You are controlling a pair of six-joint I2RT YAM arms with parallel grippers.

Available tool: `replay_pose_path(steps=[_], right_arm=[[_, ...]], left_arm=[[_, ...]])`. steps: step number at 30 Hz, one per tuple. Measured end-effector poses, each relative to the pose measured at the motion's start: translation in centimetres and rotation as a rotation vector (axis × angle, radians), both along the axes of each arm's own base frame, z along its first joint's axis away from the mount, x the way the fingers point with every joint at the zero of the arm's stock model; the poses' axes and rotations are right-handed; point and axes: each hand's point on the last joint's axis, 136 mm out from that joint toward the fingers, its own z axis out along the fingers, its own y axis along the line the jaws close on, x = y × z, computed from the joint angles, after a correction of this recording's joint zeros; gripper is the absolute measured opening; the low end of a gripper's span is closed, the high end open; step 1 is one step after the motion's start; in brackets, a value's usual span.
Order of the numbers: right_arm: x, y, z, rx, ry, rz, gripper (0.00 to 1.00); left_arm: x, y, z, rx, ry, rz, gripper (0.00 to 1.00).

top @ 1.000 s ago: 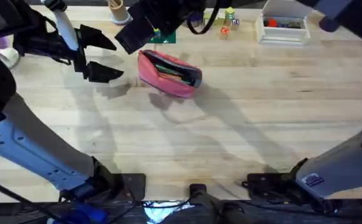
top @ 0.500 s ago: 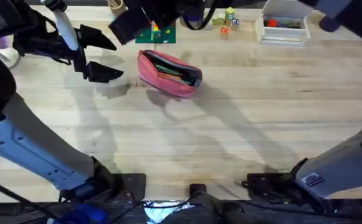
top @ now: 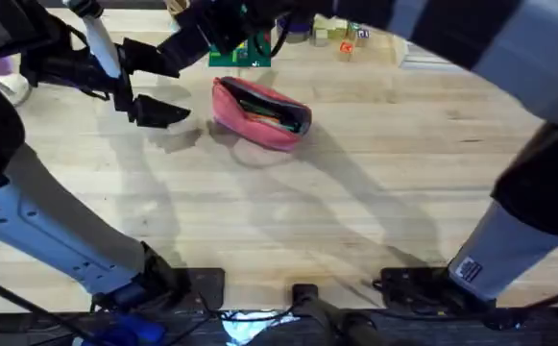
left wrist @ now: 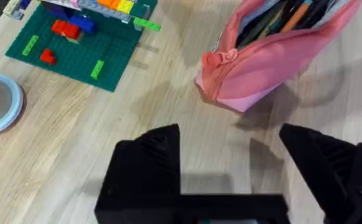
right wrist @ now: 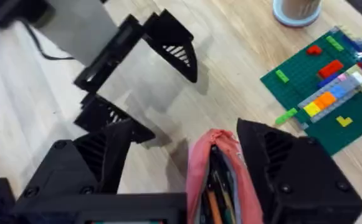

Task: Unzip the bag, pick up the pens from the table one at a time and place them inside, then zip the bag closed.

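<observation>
Overhead view: since the previous second, the right gripper (top: pixel 178 43) has travelled toward 10 o'clock, clear of the pink oblong fabric pouch (top: pixel 259 112), jaws wide, holding nothing. The left gripper (top: pixel 158 86) remains spread and empty at the pouch's 9 o'clock. Pens sit inside; judged, zipping remains.

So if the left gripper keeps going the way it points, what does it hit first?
Most likely the end of the pink pouch: it lies just ahead of the open left gripper, though the gripper's height above the table is unclear.
</observation>
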Motion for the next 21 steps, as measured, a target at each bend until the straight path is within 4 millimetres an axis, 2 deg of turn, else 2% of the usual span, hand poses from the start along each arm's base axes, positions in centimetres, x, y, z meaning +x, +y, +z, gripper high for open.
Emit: replay_pose_path(steps=[9,14,21], right_arm=[[1.9,1.0,-4.4,-0.038,0.007,-0.026,0.996],[2.2,1.1,-7.0,-0.073,0.038,-0.031,0.995],[2.5,1.1,-9.7,-0.108,0.067,-0.037,0.995]], left_arm=[[0.0,0.0,0.0,0.000,0.000,0.000,0.993],[0.0,0.0,0.0,0.000,0.000,0.000,0.993],[0.0,0.0,0.0,0.000,0.000,0.000,0.993]])
